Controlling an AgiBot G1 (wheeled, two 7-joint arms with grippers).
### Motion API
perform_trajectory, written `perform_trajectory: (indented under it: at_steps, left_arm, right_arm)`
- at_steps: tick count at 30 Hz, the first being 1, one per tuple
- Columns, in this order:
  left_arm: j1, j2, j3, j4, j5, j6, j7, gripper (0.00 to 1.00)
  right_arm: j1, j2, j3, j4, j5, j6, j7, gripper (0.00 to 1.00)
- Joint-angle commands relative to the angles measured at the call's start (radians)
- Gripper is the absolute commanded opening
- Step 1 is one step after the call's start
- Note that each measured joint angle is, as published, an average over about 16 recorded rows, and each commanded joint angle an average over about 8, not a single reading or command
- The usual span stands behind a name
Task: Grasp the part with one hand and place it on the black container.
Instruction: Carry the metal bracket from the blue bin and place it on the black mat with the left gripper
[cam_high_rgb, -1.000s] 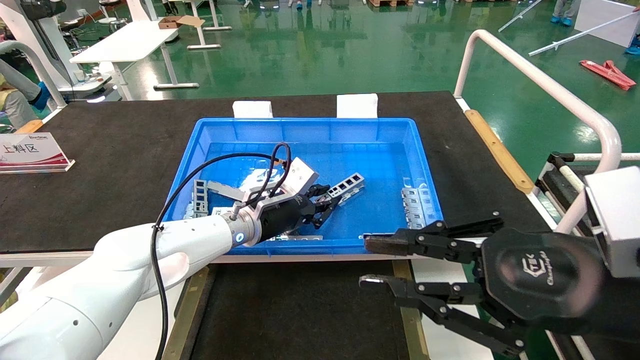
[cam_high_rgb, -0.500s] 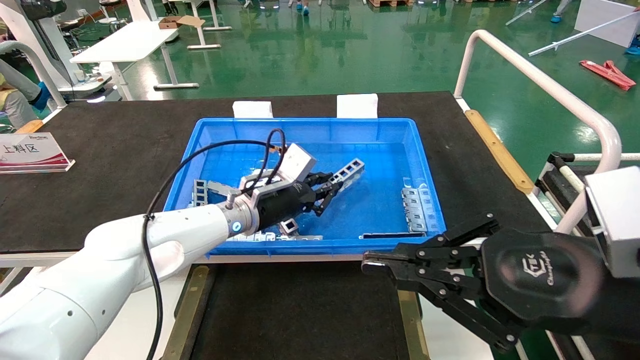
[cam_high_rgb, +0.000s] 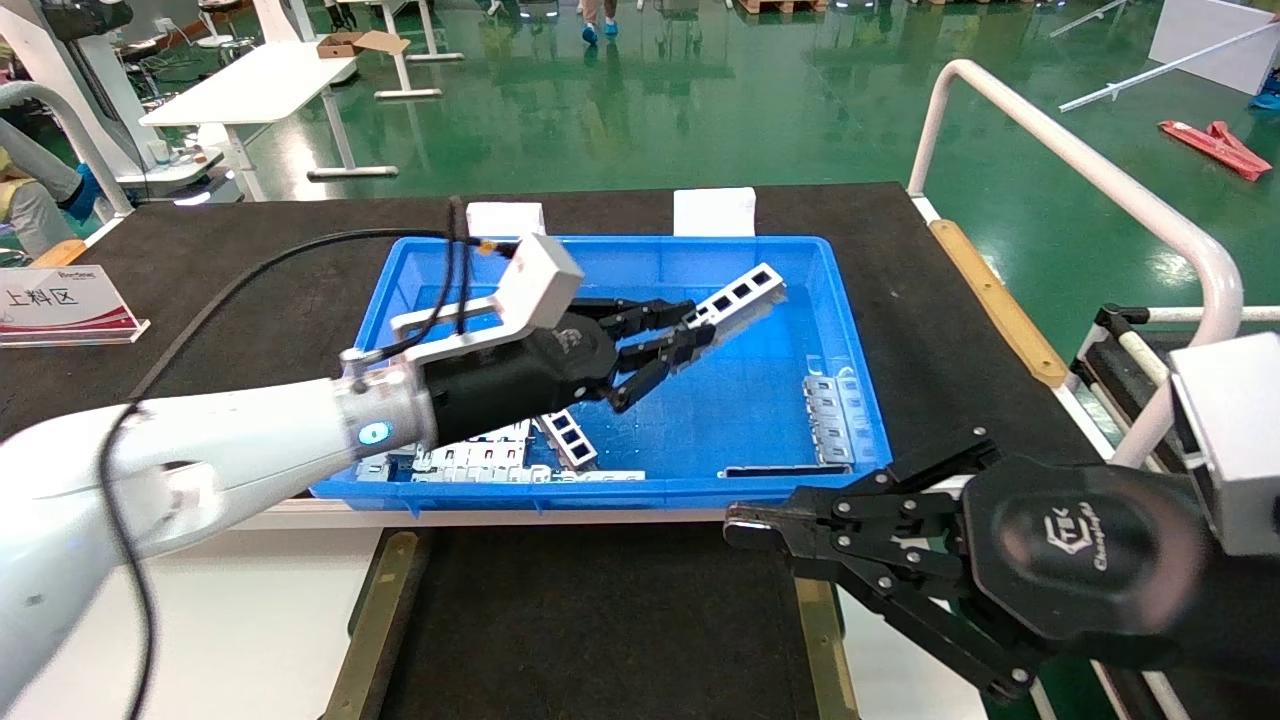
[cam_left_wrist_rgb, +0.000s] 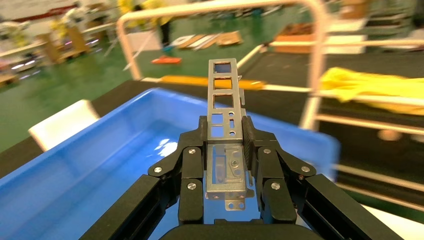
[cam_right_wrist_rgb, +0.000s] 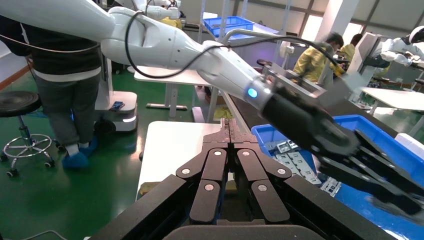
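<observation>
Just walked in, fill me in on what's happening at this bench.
The left gripper is shut on the part, holding it in the air above the blue bin, where more metal pieces lie. The black container in front has nothing on it yet. The right gripper hangs shut beside it.

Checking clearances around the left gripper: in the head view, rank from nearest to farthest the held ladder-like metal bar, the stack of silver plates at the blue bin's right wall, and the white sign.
1. Ladder-like metal bar, clamped in left gripper.
2. Silver plates, right of it.
3. White sign, far left tabletop edge.
</observation>
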Motion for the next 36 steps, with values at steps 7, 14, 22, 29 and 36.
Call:
perform_trajectory:
  at_steps: [7,14,22,29,36]
  left_arm:
    - [0.085,-0.187,0.001,-0.281,-0.036,0.1,-0.094,0.0]
    - [0.241,-0.363,0.008,-0.595,-0.065,-0.007,-0.185,0.0]
    - [0.451,-0.494,0.037,-0.796,-0.088,-0.197,-0.235,0.0]
    - [0.62,-0.491,0.053,-0.808,-0.134,-0.346,-0.229,0.0]
    - [0.788,-0.409,0.013,-0.804,-0.235,-0.598,-0.244,0.0]
  right_arm:
    - [0.0,0.0,0.0,0.0,0.0,0.0,0.0,0.0]
    - [0.0,0.0,0.0,0.0,0.0,0.0,0.0,0.0]
    - [0.0,0.0,0.0,0.0,0.0,0.0,0.0,0.0]
    - [0.0,0.0,0.0,0.0,0.0,0.0,0.0,0.0]
    - [0.0,0.0,0.0,0.0,0.0,0.0,0.0,0.0]
